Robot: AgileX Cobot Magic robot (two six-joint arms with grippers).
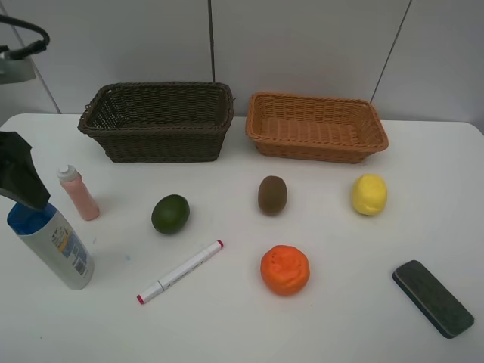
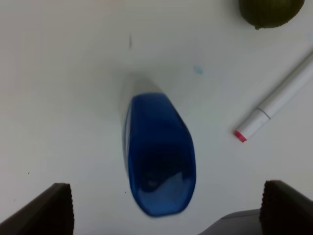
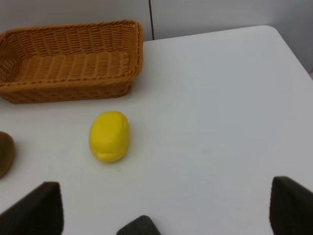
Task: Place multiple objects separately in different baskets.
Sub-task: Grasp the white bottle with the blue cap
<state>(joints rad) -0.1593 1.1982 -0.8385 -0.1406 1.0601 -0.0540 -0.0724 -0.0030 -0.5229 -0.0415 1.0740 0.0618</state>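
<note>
The white blue-capped bottle [image 1: 57, 246] stands at the left; my left gripper [image 1: 26, 189] hangs right above its cap [image 2: 161, 156], open, a finger on either side and not touching. Nearby are the small pink bottle [image 1: 79, 193], green lime [image 1: 170, 214] and white marker [image 1: 180, 271]. The brown kiwi [image 1: 272, 194], orange [image 1: 285, 270], yellow lemon [image 1: 369, 194] and dark eraser block [image 1: 432, 297] lie to the right. My right gripper [image 3: 164, 215] is open and empty above the table, the lemon [image 3: 109, 136] ahead of it. The dark brown basket [image 1: 159, 121] and light tan basket [image 1: 316, 127] hold nothing.
The baskets stand side by side at the back of the white table [image 1: 340, 333], against a grey wall. In the right wrist view the tan basket [image 3: 68, 58], a sliver of kiwi [image 3: 5, 154] and the eraser's corner [image 3: 139, 226] show.
</note>
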